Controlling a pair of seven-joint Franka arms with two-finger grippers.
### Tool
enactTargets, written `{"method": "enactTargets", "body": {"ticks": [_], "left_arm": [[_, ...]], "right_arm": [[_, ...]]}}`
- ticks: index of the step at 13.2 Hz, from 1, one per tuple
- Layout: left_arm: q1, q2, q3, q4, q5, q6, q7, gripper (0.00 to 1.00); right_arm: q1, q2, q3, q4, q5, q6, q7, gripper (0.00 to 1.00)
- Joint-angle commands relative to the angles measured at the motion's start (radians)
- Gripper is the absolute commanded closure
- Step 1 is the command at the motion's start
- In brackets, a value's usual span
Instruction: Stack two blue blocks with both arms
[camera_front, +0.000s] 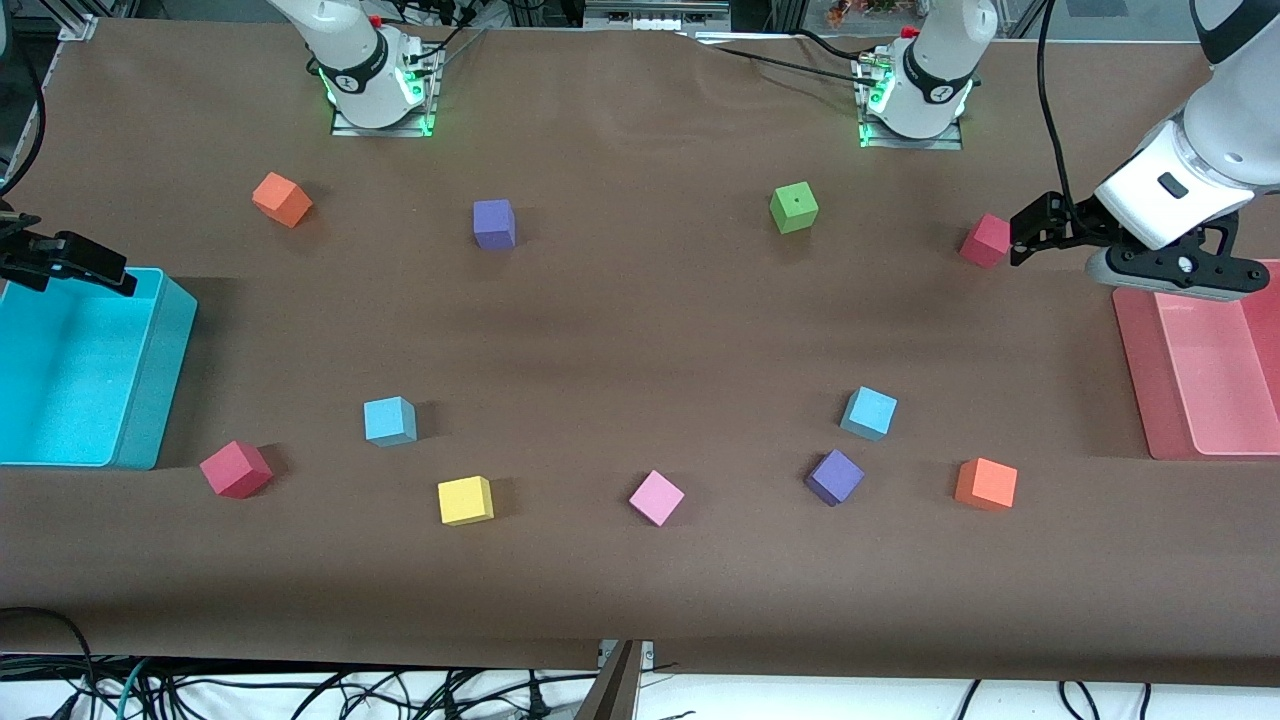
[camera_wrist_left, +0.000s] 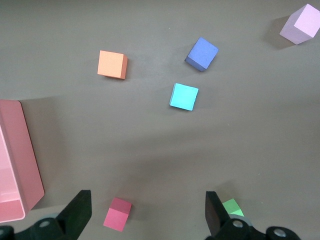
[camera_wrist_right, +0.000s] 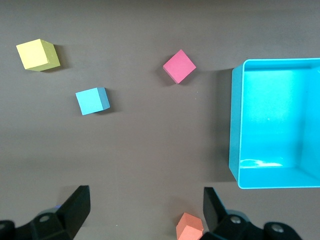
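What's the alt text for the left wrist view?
The open left gripper hangs empty above the brown table. Below it lie a blue block, a purple block, an orange block, a red block and a pink bin.

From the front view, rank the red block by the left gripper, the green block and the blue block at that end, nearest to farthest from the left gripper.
Left gripper, open, up beside the pink tray.
1. Red block, just beside the fingertips.
2. Blue block, nearer the front camera.
3. Green block, toward the table's far edge.
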Motion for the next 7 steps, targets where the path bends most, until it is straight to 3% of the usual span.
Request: {"method": "enactTargets", "body": {"ticks": [1, 7], "left_arm": [[0.002, 0.004, 0.001, 0.016, -0.005, 0.001, 0.007, 0.00], [0.002, 0.004, 0.001, 0.016, -0.005, 0.001, 0.007, 0.00]], "right_arm": [[-0.017, 0.015, 0.017, 0.028, -0.012, -0.013, 0.009, 0.00], [-0.023, 0.016, 0.012, 0.028, -0.012, -0.011, 0.006, 0.00]]}}
